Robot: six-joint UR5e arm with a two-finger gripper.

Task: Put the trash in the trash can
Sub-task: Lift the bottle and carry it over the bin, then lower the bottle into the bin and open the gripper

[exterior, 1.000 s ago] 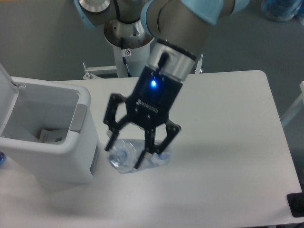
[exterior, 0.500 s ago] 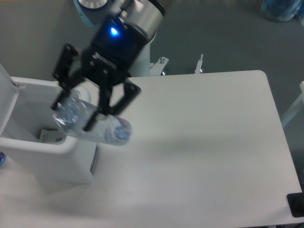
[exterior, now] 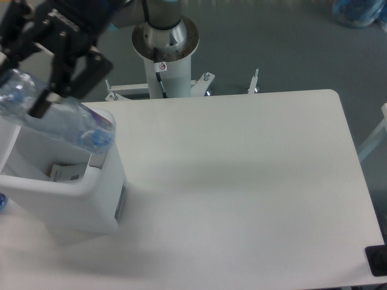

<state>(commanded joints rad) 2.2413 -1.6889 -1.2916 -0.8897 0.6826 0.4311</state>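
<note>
A black tool (exterior: 24,81) is clamped on a clear water bottle (exterior: 57,115), held tilted above the open white trash can (exterior: 91,199). The can stands on a white table (exterior: 242,181), with a labelled bag (exterior: 63,173) inside it.

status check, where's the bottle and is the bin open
Tool shut on the water bottle, held tilted above the trash can. Lid up, bin open, labelled item already inside. Nothing in the way.

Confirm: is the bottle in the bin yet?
Not yet. The bottle lies tilted in the gripper, above the bin's open top.
</note>
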